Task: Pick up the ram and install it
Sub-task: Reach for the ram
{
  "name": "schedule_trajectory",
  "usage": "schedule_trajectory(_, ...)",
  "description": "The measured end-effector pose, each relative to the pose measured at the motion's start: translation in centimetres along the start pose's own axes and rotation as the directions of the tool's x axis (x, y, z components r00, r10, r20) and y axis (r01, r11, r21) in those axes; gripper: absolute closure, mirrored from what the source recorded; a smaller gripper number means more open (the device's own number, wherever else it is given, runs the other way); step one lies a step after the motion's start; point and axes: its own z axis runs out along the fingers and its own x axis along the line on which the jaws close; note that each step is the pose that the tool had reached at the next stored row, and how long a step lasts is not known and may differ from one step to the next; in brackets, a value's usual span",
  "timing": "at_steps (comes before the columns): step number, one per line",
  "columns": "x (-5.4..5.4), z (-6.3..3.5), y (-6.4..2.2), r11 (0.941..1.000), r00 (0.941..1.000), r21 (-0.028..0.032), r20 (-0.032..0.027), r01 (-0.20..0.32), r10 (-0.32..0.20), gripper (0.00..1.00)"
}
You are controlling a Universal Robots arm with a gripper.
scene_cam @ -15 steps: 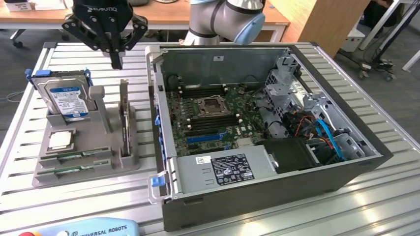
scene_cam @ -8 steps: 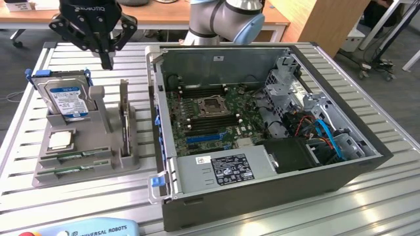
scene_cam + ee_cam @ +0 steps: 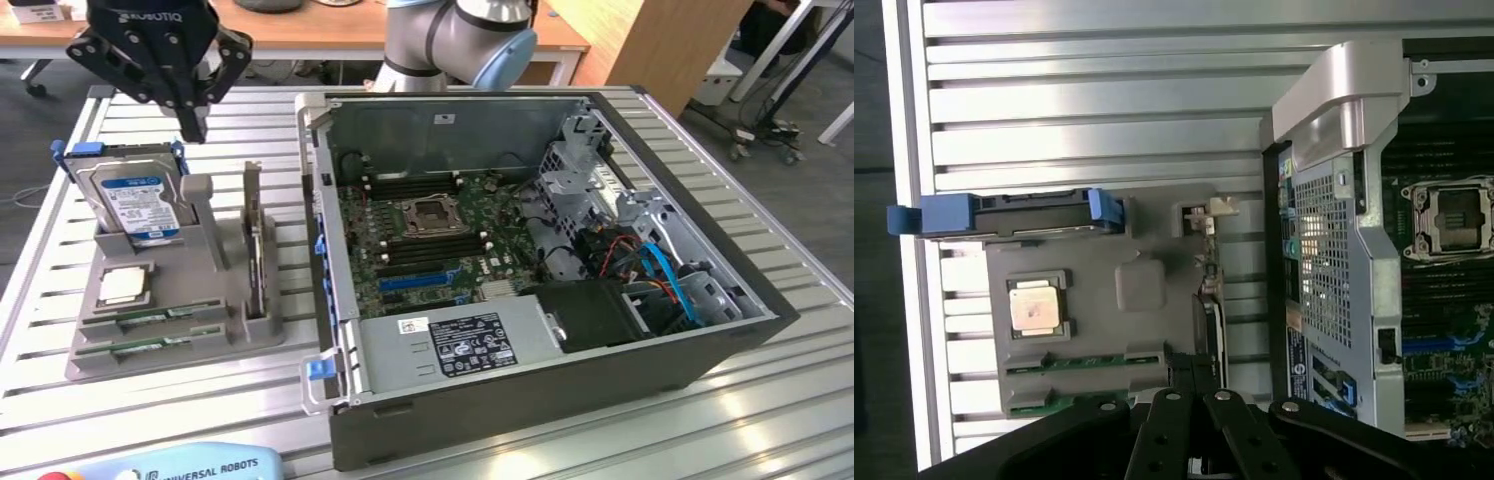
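Two green ram sticks (image 3: 158,318) (image 3: 144,346) lie flat in slots at the near end of a grey holder (image 3: 214,270). In the wrist view the ram sticks (image 3: 1094,362) (image 3: 1049,404) show as green strips along the holder's edge, just beside my fingertips. My black gripper (image 3: 195,128) (image 3: 1192,365) hangs shut with nothing in it. It is high above the far end of the holder, beside the hard drive and well apart from the ram.
The holder also carries an upright silver hard drive (image 3: 131,200) in a blue carrier (image 3: 1004,215) and a square CPU chip (image 3: 123,285) (image 3: 1036,305). An open computer case (image 3: 747,330) (image 3: 1339,90) stands to the exterior view's right, motherboard (image 3: 400,250) exposed. A teach pendant (image 3: 174,465) lies at the near edge.
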Motion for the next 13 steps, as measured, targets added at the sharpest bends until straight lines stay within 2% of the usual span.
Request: schedule_trajectory(13,3.5,-0.09,-0.26,1.0000,1.0000,0.0000,0.0000,0.000,0.000,0.90)
